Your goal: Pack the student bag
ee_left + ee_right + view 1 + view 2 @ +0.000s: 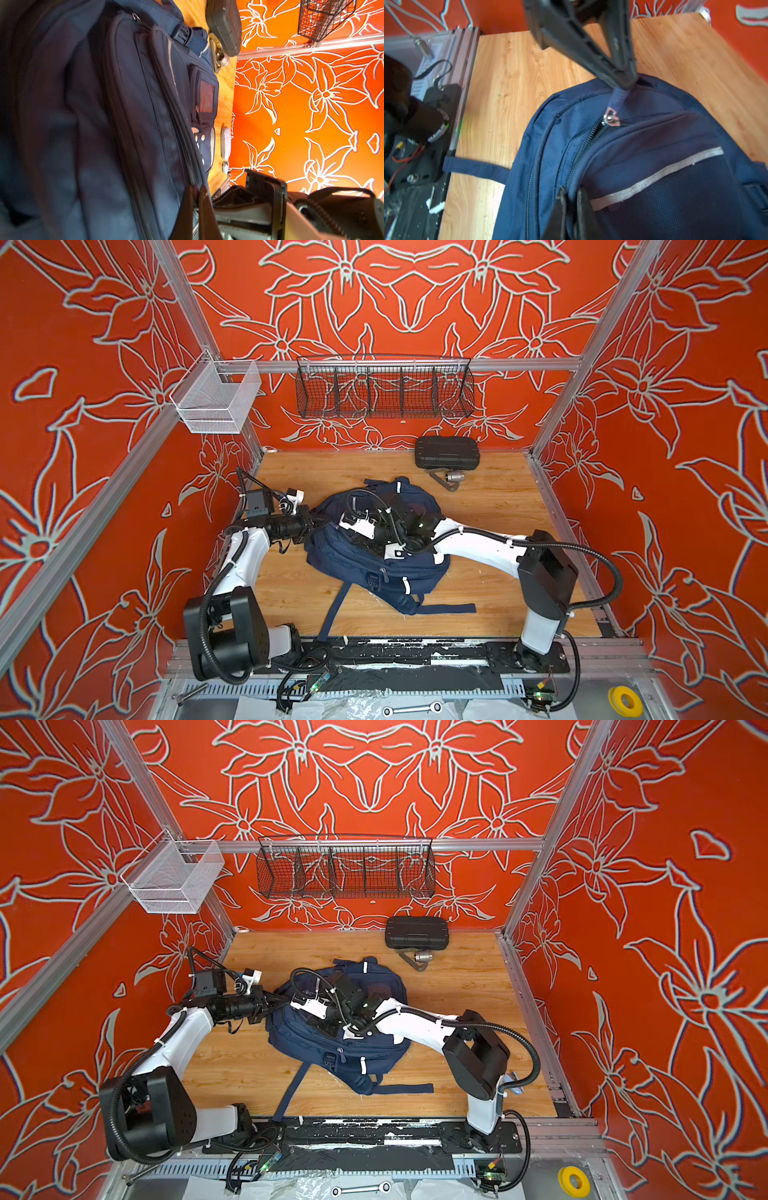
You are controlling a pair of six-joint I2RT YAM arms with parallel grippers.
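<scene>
Here: student bag (365,568) beneath right hand (570,196), against left hand (196,189).

The navy backpack (99,124) fills most of the view. The left gripper (197,188) has its fingers pinched together on the zipper (175,116). A black case (225,25) lies at the table (223,99) edge by the wall (301,124), with a metal fitting (220,57) just beside it.

Orange-red walls with pale flower outlines (415,302) all round; a silver aluminium rail (519,364) carries a black wire basket (384,391) and a white mesh basket (216,402) over the light wooden tabletop (498,497).
</scene>
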